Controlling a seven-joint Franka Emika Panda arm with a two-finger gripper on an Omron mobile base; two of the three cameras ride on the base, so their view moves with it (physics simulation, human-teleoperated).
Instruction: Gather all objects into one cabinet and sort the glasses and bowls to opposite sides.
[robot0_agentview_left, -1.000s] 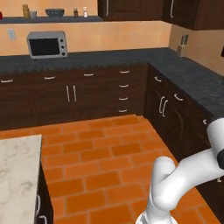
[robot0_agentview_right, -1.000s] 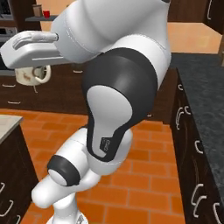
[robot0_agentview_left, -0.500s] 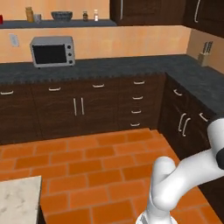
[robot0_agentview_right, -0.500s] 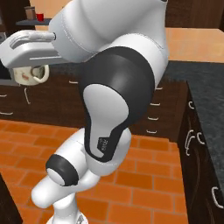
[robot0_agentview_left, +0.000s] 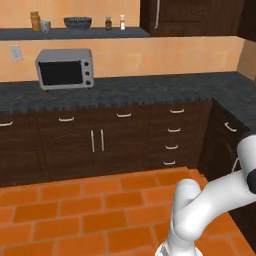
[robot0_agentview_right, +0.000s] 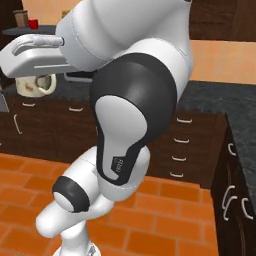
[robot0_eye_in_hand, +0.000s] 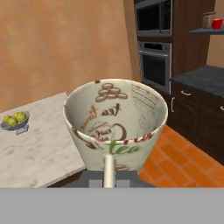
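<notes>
Hand (robot0_agentview_right: 31, 89) | gripping pale mug (robot0_eye_in_hand: 116, 124) | upright, mouth toward hand camera

Shelf (robot0_agentview_left: 100, 34): bowl (robot0_agentview_left: 77, 22), jar (robot0_agentview_left: 35, 20), spice bottles (robot0_agentview_left: 108, 22).

mug (robot0_eye_in_hand: 115, 122): glazed ceramic, printed | counter (robot0_agentview_left: 150, 90): matt speckled stone | toaster oven (robot0_agentview_left: 64, 69): brushed metal | floor (robot0_agentview_left: 90, 210): brick

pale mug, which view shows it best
The hand view: the pale mug sits front and centre, mouth toward the camera, its printed inside and handle plain. The right base view shows it small and side-on under the gripper, which holds it. The left base view adds nothing on it.
</notes>
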